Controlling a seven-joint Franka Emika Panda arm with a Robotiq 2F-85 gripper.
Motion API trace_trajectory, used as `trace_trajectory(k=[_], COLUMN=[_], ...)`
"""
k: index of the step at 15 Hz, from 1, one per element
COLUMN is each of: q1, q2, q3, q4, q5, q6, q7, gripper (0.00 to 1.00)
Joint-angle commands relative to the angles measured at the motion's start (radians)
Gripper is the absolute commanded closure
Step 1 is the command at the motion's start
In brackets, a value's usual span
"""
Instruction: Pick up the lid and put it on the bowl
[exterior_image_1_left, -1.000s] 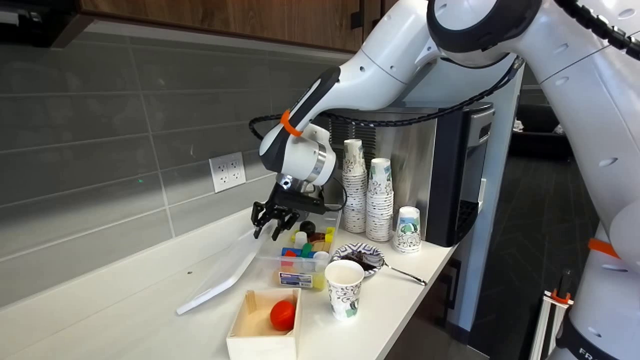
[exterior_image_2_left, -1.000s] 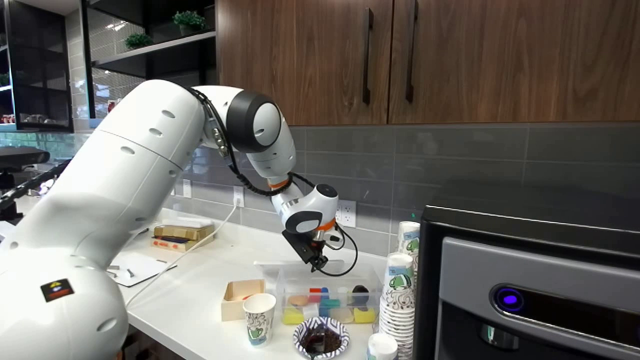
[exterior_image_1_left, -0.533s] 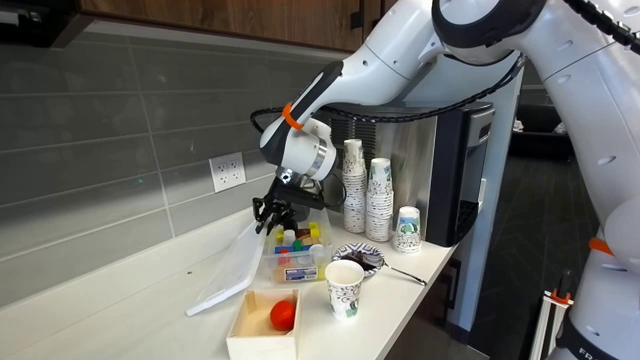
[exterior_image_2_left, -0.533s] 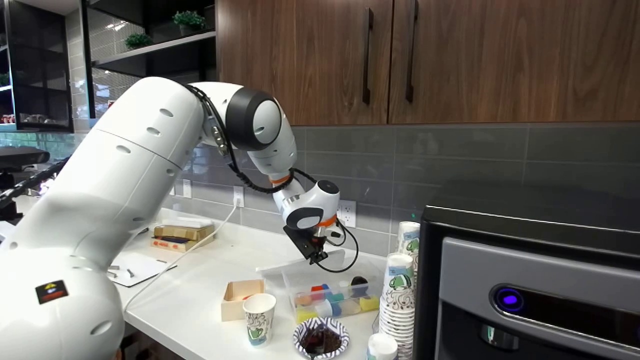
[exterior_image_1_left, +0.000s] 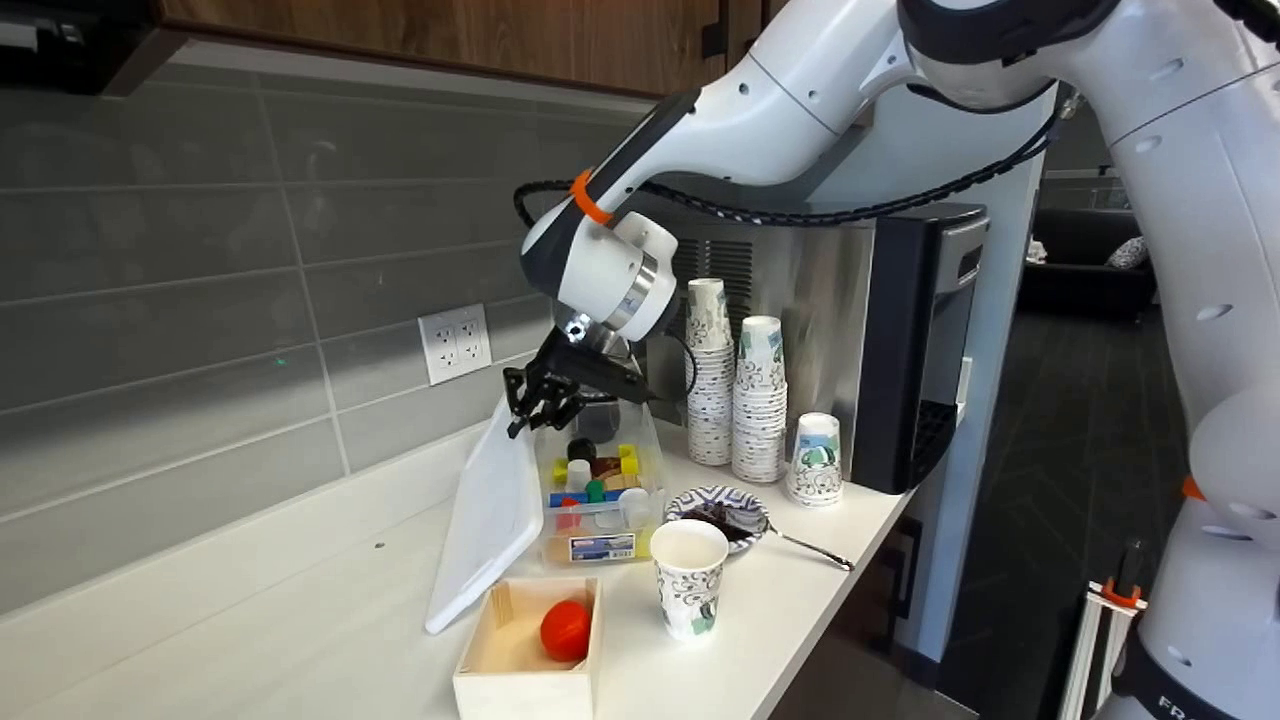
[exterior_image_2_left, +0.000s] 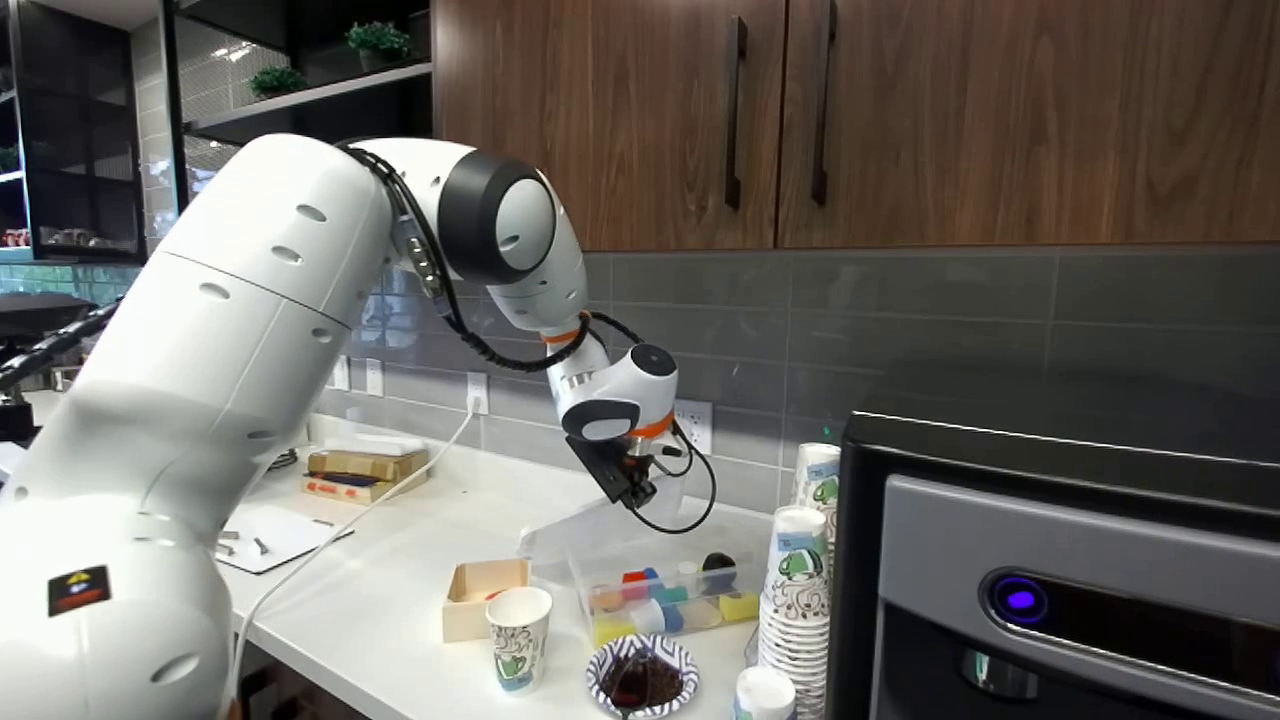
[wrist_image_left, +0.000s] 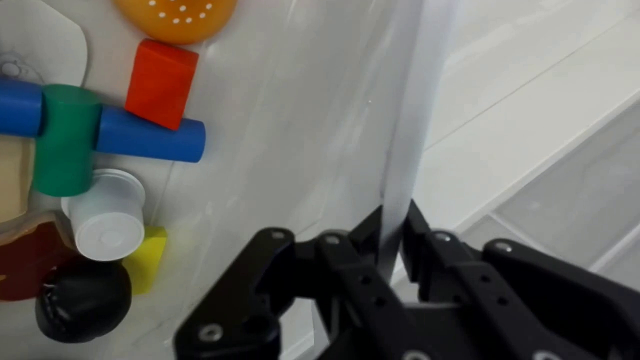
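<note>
White counter (exterior_image_1_left: 290, 660), grey tile (exterior_image_1_left: 150, 280) behind, wood cabinet (exterior_image_1_left: 440, 40) overhead. In an exterior view your lid (exterior_image_1_left: 488, 500) stands tilted beside the tub (exterior_image_1_left: 590, 530), not yet on it; upper end at the gripper (exterior_image_1_left: 527, 412), lower end near the box (exterior_image_1_left: 522, 695). Whether that end touches counter or box, you can't tell.

In an exterior view, cup stacks (exterior_image_2_left: 800, 570) and a bulky machine (exterior_image_2_left: 1080, 570) hem in one side of the tub; a dish (exterior_image_2_left: 603, 668) and a cup (exterior_image_2_left: 520, 640) stand before it. Lid reads as a pale sheet running up to the gripper.

In the wrist view your jaws pinch the lid's rim, a fingertip (wrist_image_left: 370, 227) to each face. Tub uncovered, pieces (wrist_image_left: 65, 150) inside. Handling, by judgement: light, thin, slick plastic, probably a little springy. Gripped toward one end, it may pivot or sag; if you must regrip, mid-edge should balance better. Counter looks smooth, so a nudge could slide the tub. Cabinet likely limits your lift; raise the lid's free end clear of the box, level it over the tub, then lower.
</note>
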Motion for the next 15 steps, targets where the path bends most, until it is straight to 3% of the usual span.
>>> trace_trajectory(k=[1,9,12,15], q1=[-0.105,-0.339,-0.385,-0.413], q2=[-0.08,-0.269,-0.339,-0.365], q3=[0.105,0.272,0.256,0.226], q4=[-0.076,-0.181,-0.217,-0.264], q5=[0.167,0.728,0.959,1.089], q6=[0.062,0.077,0.036,-0.003], q7=[-0.182,-0.65,-0.827,-0.923], gripper=[0.98,0.98,0.98,0.98])
